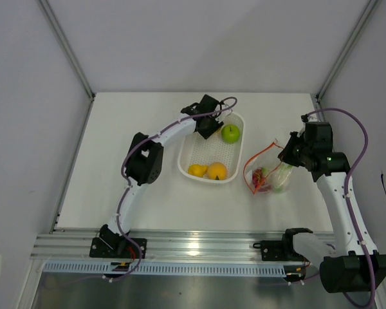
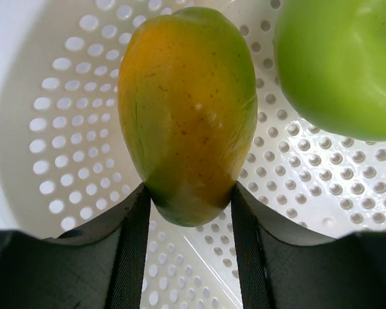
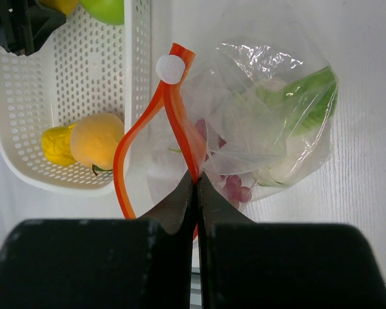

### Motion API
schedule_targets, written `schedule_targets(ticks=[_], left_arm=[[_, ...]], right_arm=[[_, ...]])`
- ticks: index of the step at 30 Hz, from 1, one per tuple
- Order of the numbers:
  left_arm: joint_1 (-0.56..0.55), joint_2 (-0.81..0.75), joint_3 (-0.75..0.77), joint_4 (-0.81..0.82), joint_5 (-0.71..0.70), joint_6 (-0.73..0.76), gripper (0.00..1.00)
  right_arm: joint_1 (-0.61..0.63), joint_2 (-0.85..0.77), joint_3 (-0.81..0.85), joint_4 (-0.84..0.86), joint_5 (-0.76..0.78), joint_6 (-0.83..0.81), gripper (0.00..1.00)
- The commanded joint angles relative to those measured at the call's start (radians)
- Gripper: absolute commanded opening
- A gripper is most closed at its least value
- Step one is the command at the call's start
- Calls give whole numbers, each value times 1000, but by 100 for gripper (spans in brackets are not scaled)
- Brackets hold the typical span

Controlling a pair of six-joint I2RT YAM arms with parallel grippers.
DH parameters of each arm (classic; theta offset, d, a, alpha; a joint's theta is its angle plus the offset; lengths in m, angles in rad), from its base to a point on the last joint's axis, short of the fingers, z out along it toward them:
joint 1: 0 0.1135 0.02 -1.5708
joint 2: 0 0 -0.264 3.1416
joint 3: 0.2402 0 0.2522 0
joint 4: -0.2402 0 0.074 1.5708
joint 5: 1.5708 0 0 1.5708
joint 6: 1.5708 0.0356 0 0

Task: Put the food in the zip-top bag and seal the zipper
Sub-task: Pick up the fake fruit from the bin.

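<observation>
My left gripper pinches the mango in the white basket. It is probably rigid and slippery, so I hold its narrow end. My right gripper clamps the zipper of the limp zip-top bag.

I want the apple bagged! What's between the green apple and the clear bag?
In the top view, just the white basket's wall and a strip of table separate apple and bag.

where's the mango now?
Mango sits at the far end (top view) of the white basket, just left of the green apple, its tip between the fingers of the left gripper.
</observation>
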Motion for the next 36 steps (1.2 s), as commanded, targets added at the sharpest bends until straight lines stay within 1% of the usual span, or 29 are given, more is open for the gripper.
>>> schedule_targets(ticks=[1, 4, 8, 12, 14, 15, 16, 18, 19, 22, 24, 27, 28, 29, 34, 36], left_arm=[[1, -131, -27, 51, -20, -59, 1], [1, -178, -88, 83, -29, -103, 1], [1, -295, -168, 137, 11, -145, 0], [1, -367, -175, 99, 41, -197, 1], [3, -407, -187, 77, 92, -240, 0], [3, -453, -196, 69, 121, -254, 1], [1, -476, -213, 63, 203, -264, 1], [-3, -543, -247, 65, 294, -299, 0], [-14, -562, -256, 65, 364, -310, 1], [-60, -614, -296, 65, 472, -335, 0], [-94, -634, -329, 66, 498, -332, 1], [-154, -642, -342, 39, 524, -353, 0], [-177, -636, -334, 30, 546, -355, 1], [-189, -620, -333, 22, 575, -394, 1], [-247, -567, -327, 3, 607, -474, 1], [-258, -534, -314, -6, 644, -501, 0]], right_arm=[[4, -23, -1, 31, 5, -12, 0], [4, -26, -3, 36, 5, -7, 0], [4, -21, 2, 39, 6, -8, 0], [2, -9, 19, 36, 13, -5, 0], [2, 5, 34, 31, 8, 2, 0], [4, 8, 40, 31, 3, 5, 0], [4, 11, 45, 30, -1, 8, 0], [5, 19, 63, 27, -1, 10, 0], [5, 20, 69, 24, -3, 11, 0], [9, 26, 88, 22, -7, 15, 0], [10, 37, 98, 19, -9, 15, 0], [10, 43, 118, 8, -6, 5, 0], [12, 43, 126, 7, -1, 4, 0], [12, 45, 129, 5, -1, 2, 0], [16, 37, 137, 10, -23, 4, 0], [21, 37, 141, 7, -18, 1, 0]])
